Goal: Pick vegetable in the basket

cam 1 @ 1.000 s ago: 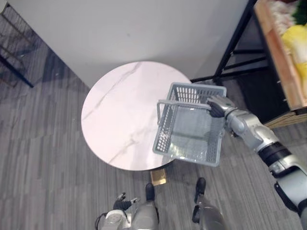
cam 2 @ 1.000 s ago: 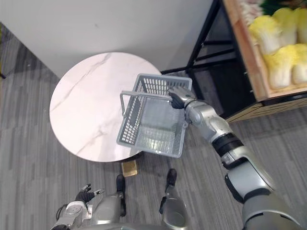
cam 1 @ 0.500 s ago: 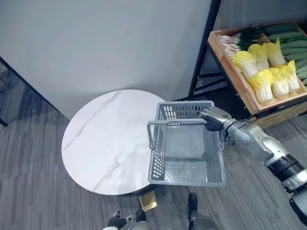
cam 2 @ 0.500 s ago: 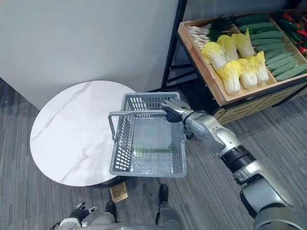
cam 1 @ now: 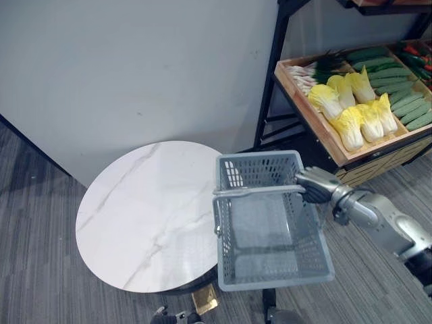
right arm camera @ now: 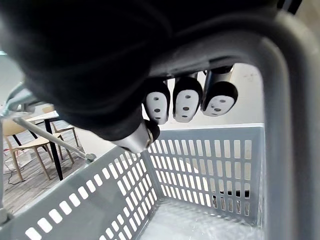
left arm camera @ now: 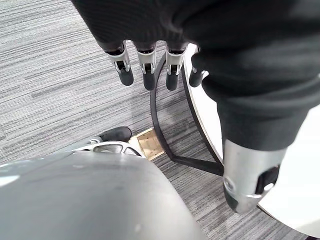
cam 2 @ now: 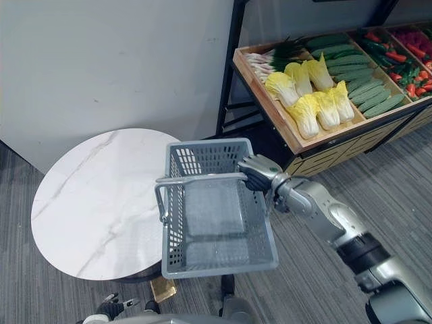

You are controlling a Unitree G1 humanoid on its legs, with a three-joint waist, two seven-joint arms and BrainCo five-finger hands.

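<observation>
Swung round since a second ago, the grey plastic basket [cam 1: 277, 277] now hangs squarely off the round white marble counter's [cam 1: 142, 216] right edge, its handle [cam 1: 256, 190] gripped by the right hand's [cam 1: 314, 186] curled fingers. Yellow-green cabbages [cam 1: 351, 121] and green cucumbers [cam 1: 405, 101] lie in the wooden shelf crate [cam 1: 302, 108] just beyond the basket. The left hand [left arm camera: 145, 67] hangs with its fingers loosely straight above the floor.

Grey slotted plastic basket [cam 2: 219, 266] with a hoop handle [cam 2: 202, 178]: empty, upright and near level, hanging by that handle from the curled right hand [cam 2: 256, 174]. Pale yellow-green leafy cabbages [cam 2: 307, 101] and dark green cucumbers [cam 2: 364, 88] lie side by side in a wooden crate [cam 2: 267, 111] beyond it.
</observation>
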